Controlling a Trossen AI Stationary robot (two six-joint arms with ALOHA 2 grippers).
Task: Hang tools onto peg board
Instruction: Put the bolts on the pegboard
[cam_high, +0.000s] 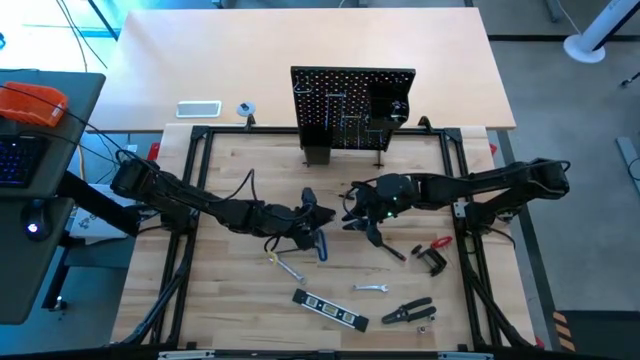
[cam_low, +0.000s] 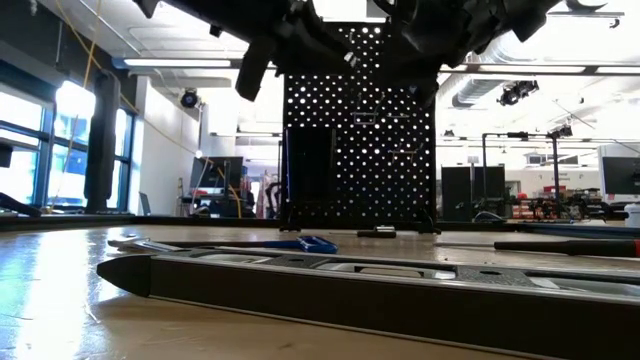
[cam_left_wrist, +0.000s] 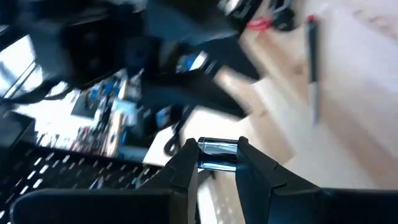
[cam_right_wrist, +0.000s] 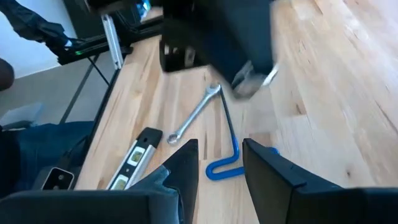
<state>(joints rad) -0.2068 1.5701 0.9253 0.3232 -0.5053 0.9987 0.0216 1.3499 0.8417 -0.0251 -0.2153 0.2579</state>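
Tools mostly lie flat on the table in front of the peg board (cam_high: 352, 105), which stands upright at the far edge. The left gripper (cam_left_wrist: 216, 147) is pinched on a short shiny metal piece (cam_left_wrist: 217, 157) (which tool I cannot tell). The right gripper (cam_right_wrist: 219, 148) hangs with its fingers apart and empty above the blue-handled bent key (cam_right_wrist: 217, 169). The two claws are near each other mid-table, so I judge the left should lift clear first, then approach a free hook squarely.
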